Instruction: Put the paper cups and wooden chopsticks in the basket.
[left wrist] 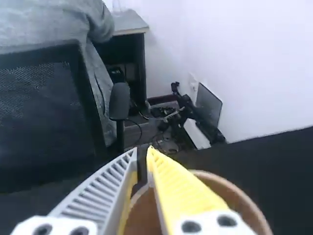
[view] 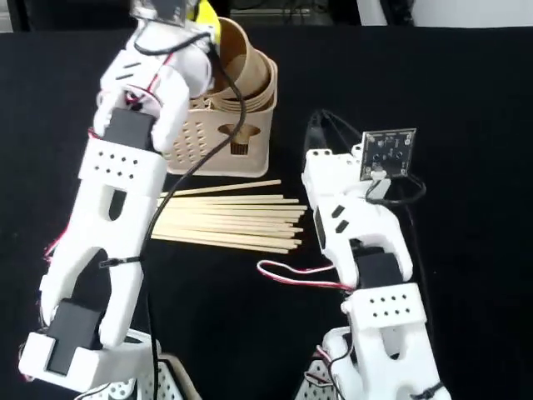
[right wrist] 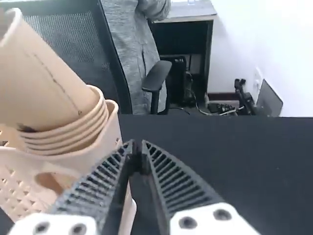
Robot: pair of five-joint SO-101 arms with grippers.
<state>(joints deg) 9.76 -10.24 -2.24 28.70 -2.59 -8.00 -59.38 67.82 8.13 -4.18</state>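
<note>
High view: brown paper cups [view: 246,71] stacked in the beige perforated plastic basket [view: 218,137] near the black table's [view: 466,100] far edge; pale wooden chopsticks [view: 229,221] lie bundled before it. Left wrist view: left gripper [left wrist: 142,169] pinches a cup rim, judged thin and crushable. Right wrist view: right gripper [right wrist: 136,154] closed, empty; chopsticks, likely light and stiff, suit a mid-length hold.

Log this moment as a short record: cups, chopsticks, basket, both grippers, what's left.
cups: paper cups stacked and tilted inside the basket
chopsticks: wooden chopsticks lying in a loose bundle on the table, in front of the basket, outside it
left gripper: shut on the rim of the paper cups
right gripper: shut, holding nothing, beside the basket
left to do: chopsticks not yet in the basket
</note>
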